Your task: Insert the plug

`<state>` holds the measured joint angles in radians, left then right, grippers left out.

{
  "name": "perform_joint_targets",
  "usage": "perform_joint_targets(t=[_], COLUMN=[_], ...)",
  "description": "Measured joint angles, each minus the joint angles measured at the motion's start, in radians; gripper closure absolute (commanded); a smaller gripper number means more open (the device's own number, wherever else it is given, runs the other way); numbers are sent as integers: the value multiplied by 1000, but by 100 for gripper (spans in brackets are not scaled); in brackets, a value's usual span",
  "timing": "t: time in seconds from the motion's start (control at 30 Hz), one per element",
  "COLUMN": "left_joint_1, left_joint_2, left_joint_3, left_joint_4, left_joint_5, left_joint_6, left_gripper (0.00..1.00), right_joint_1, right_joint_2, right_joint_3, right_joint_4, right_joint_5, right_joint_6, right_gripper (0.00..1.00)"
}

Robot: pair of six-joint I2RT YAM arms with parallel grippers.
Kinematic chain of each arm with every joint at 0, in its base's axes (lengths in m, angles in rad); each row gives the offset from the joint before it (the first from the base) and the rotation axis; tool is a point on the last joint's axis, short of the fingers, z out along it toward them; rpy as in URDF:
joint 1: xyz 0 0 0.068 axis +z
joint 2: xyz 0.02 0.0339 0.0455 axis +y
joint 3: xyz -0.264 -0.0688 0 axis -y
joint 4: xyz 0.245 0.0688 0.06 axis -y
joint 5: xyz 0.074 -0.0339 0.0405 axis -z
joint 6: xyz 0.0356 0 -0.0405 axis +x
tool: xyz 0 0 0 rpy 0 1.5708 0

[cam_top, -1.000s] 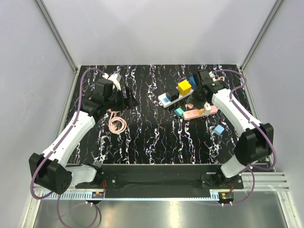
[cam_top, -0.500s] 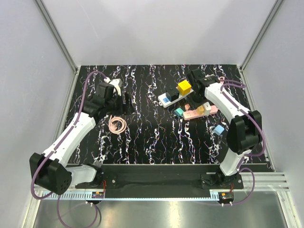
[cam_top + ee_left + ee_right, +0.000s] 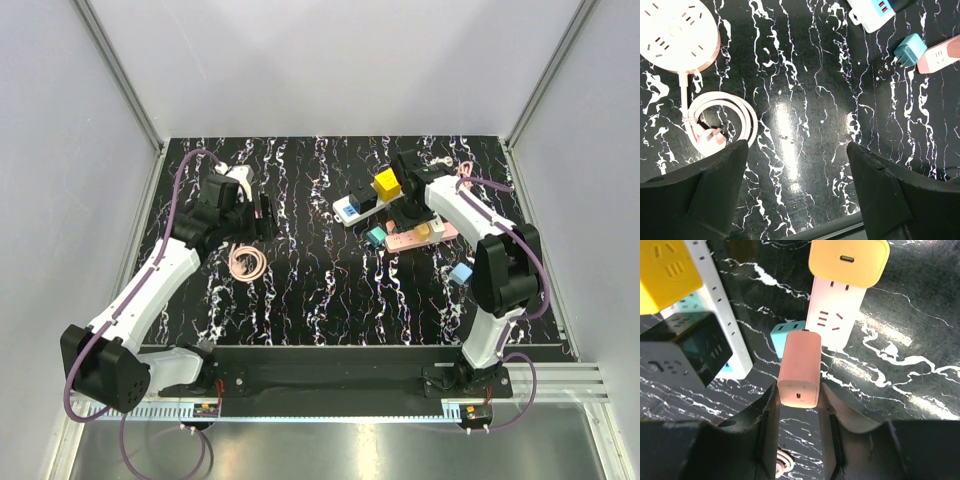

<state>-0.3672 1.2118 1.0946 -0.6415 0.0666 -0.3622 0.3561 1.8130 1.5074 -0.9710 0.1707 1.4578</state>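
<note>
- Two arms are out over the black marbled table, and the action is on the right side.
- The right gripper is clamped on the pink plug, one finger pressed against each flank, the plug's port face turned toward the wrist camera.
- That plug hangs over the near end of the pink power strip, its far end at the strip's corner, just beside the free socket. The prongs are hidden, so I cannot tell whether it touches.
- A yellow adapter sits plugged into the strip's middle.
- A teal adapter lies on the table just beside the strip, partly behind the plug.
- The white power strip runs alongside, carrying a yellow cube and a black cube.
- Over on the left, the left gripper hovers with its jaws wide apart, only bare table between them.
- Beyond its left finger sit a round socket hub and its coiled cable.
- A blue adapter lies alone near the right arm.
</note>
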Motion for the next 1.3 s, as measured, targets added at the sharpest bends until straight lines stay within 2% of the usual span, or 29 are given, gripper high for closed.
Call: perform_joint_targets(t=[1.3], left_joint_1=[0], left_joint_2=[0], left_joint_3=[-9], left_joint_4=[-2], left_joint_5=[-31], left_joint_6=[0], left_gripper=[14], right_joint_1=[-47], right_joint_2=[-38], right_joint_3=[-154], right_joint_4=[112], right_joint_5=[-67], right_joint_6=[46], right_gripper=[100])
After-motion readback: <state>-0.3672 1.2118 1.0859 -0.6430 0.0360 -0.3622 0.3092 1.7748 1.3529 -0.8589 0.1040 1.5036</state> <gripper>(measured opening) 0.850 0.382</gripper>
